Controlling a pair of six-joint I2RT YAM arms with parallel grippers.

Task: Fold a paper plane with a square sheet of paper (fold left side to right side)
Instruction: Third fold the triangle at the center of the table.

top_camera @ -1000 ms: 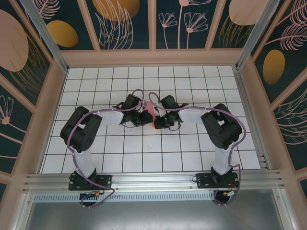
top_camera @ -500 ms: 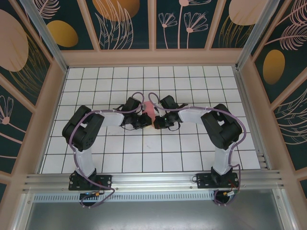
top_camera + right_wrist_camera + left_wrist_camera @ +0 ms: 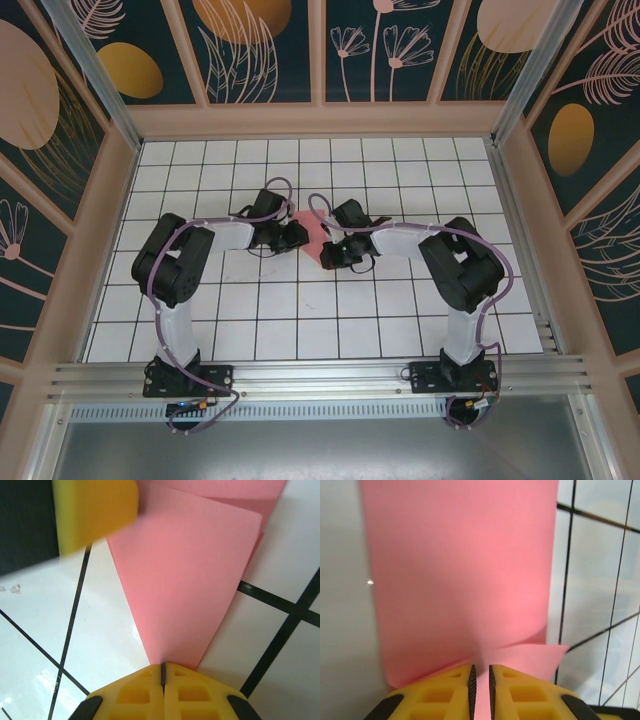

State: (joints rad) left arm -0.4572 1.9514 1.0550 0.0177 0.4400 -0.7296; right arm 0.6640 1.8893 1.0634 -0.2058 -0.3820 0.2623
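White grid-tiled worktop (image 3: pixel 200 170) inside a walled bay with dark floral panels; two arms reach in from its near edge and meet around its middle.

Left end effector (image 3: pixel 296 234) sits just left of the worktop's middle. In the left wrist view it (image 3: pixel 480 680) is partly open at the near edge of the sheet of paper (image 3: pixel 460 580), with a small gap between the yellow pads. The pink paper rises broad ahead of it, one corner curling off to the side.

Sheet of paper (image 3: pixel 311 230) is at the worktop's middle, held by the right arm. Folded layers overlap, tapering to a point (image 3: pixel 185 595).

Right end effector (image 3: pixel 328 256) sits just right of the middle. It (image 3: pixel 162 669) is clamped tight on the paper's narrow tip, pads touching.
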